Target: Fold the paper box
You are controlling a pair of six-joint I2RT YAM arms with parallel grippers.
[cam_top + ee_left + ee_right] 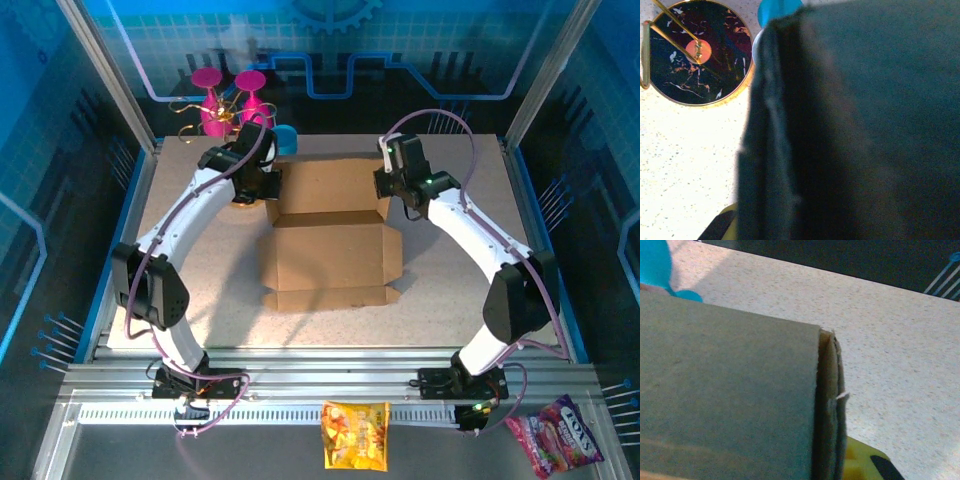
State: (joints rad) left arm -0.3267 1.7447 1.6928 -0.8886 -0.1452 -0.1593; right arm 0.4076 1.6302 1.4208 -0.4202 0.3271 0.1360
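Observation:
The paper box point(330, 255) is a brown cardboard mailer lying mid-table, its shallow tray partly formed and a wide flap stretching toward the front. My left gripper point(265, 190) is at the box's back-left corner, shut on the cardboard. In the left wrist view the dark cardboard wall point(850, 125) stands close before the camera, with a yellow finger point(729, 221) beside it. My right gripper point(390, 190) is at the back-right corner, shut on the folded side wall. In the right wrist view that layered edge point(830, 405) runs down into the jaws beside a yellow finger point(860, 465).
Pink goblets point(228, 95) on a dark round base with a gold stand point(700, 52) stand at the back left, with a blue cup point(285, 138) beside them. A yellow snack bag point(355, 435) and a pink candy bag point(560, 435) lie beyond the near rail.

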